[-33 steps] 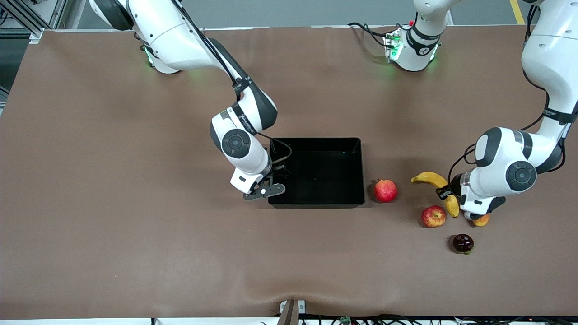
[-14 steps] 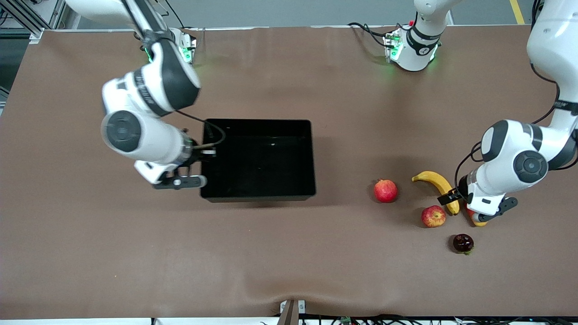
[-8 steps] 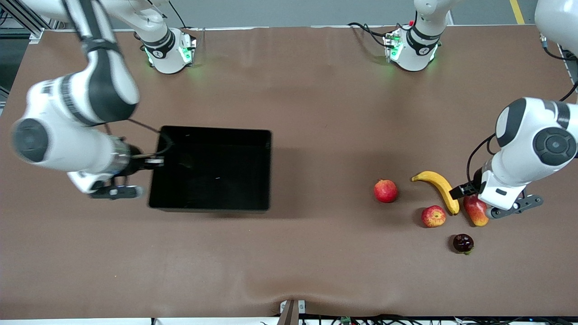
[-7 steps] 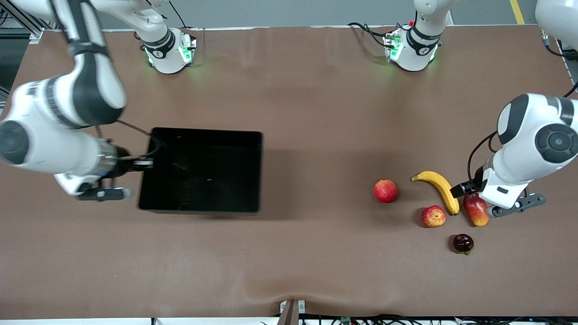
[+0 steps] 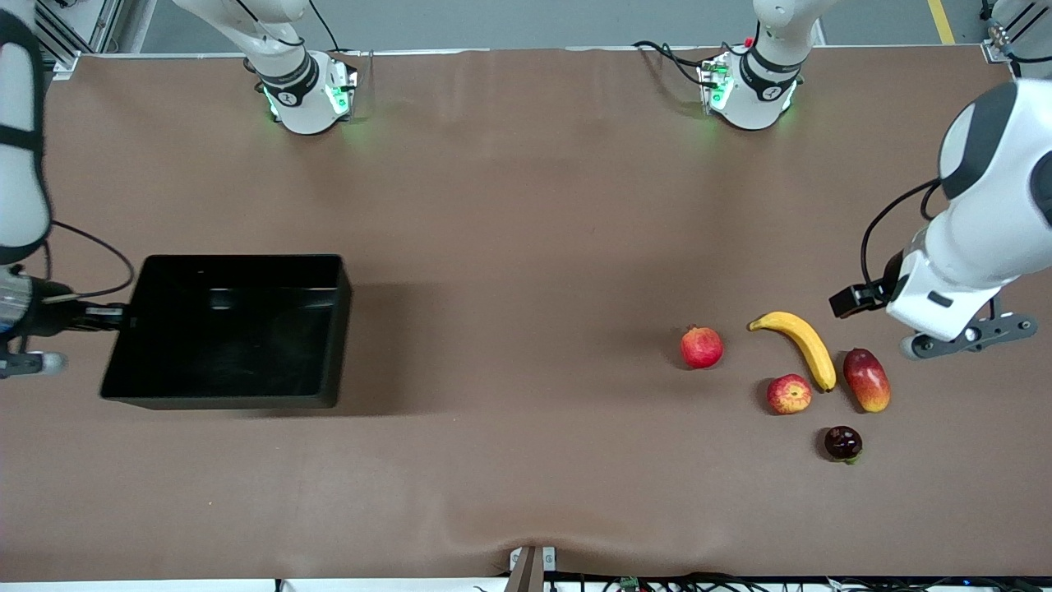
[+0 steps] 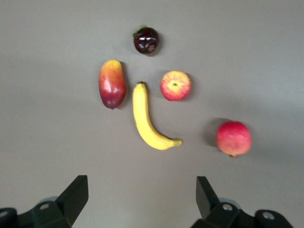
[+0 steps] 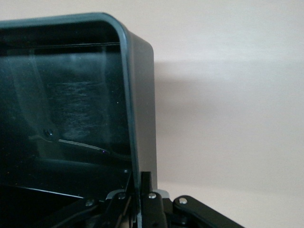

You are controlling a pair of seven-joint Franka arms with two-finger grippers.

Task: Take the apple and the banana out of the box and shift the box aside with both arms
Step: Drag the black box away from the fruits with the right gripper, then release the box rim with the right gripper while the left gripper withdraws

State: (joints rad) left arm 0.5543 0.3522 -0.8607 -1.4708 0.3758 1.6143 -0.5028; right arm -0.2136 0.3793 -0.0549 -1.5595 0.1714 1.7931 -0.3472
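Five fruits lie grouped on the brown table (image 5: pixel 526 247) toward the left arm's end, nearer the front camera's edge than the middle. The banana (image 5: pixel 801 343) curves between the pomegranate (image 5: pixel 701 346) and the mango (image 5: pixel 866 380), with the apple (image 5: pixel 789 394) just beside the banana's lower tip and nearer the front camera. A dark round fruit (image 5: pixel 842 442) sits nearest that edge, apart from the rest. None of them touches the box.

Up in the air, the left gripper (image 5: pixel 929 325) hangs over the bare table just beside the mango, toward the left arm's end, and its fingers (image 6: pixel 71 197) stand wide apart with nothing between them; from its wrist camera all five fruits show below on the cloth, the banana (image 6: pixel 147 118) in the middle of them.

At the right arm's end of the table is the black box (image 5: pixel 226 329), well apart from the fruit. The right gripper (image 5: pixel 90 316) is at the box's short wall closest to that end, and its wrist camera shows the fingers (image 7: pixel 149 202) pinched tight on the rim of the box (image 7: pixel 137 109), one finger inside the wall and one outside.
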